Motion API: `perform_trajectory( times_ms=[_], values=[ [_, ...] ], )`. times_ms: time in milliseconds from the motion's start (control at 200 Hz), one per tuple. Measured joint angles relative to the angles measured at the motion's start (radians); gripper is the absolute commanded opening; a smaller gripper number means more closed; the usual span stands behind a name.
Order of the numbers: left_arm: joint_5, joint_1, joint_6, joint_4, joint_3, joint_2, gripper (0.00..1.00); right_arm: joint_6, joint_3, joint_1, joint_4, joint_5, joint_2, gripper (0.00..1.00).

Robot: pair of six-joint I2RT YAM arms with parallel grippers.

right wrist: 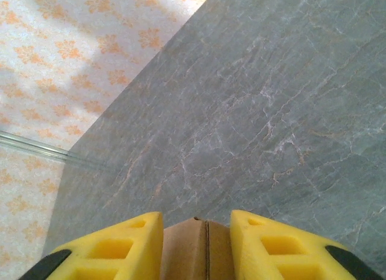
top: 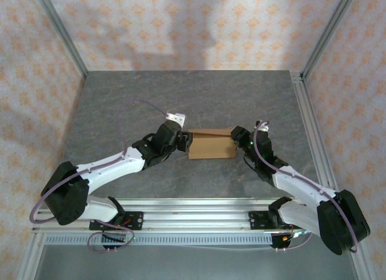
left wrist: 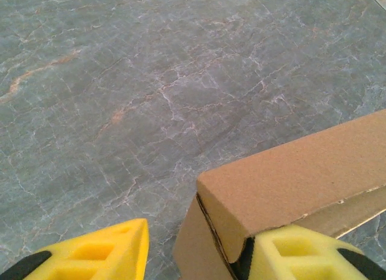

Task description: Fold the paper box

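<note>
So the paper box (top: 211, 145) sits mid-table (top: 181, 93), right between the two arms. The right gripper (right wrist: 196, 222) is clamped on one end, with cardboard filling the gap between its yellow fingers (right wrist: 120, 250). The left gripper (left wrist: 205, 232) has its jaws apart around the opposite corner, one finger against the cardboard and the other clear of it.
</note>
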Motion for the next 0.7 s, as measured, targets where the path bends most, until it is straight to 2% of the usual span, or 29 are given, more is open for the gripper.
perform_trajectory(
  times_ms=[150, 510, 701],
  values=[
    [0.000, 0.001, 0.000, 0.009, -0.004, 0.000, 0.48, -0.069, -0.047, 0.016, 0.093, 0.028, 0.001, 0.35],
    [0.029, 0.001, 0.018, 0.034, -0.045, -0.033, 0.71, -0.203, -0.104, 0.025, 0.225, 0.076, 0.016, 0.35],
    [0.086, -0.002, 0.031, 0.041, -0.046, -0.055, 0.70, -0.236, -0.121, 0.053, 0.264, 0.099, 0.024, 0.35]
  ],
)
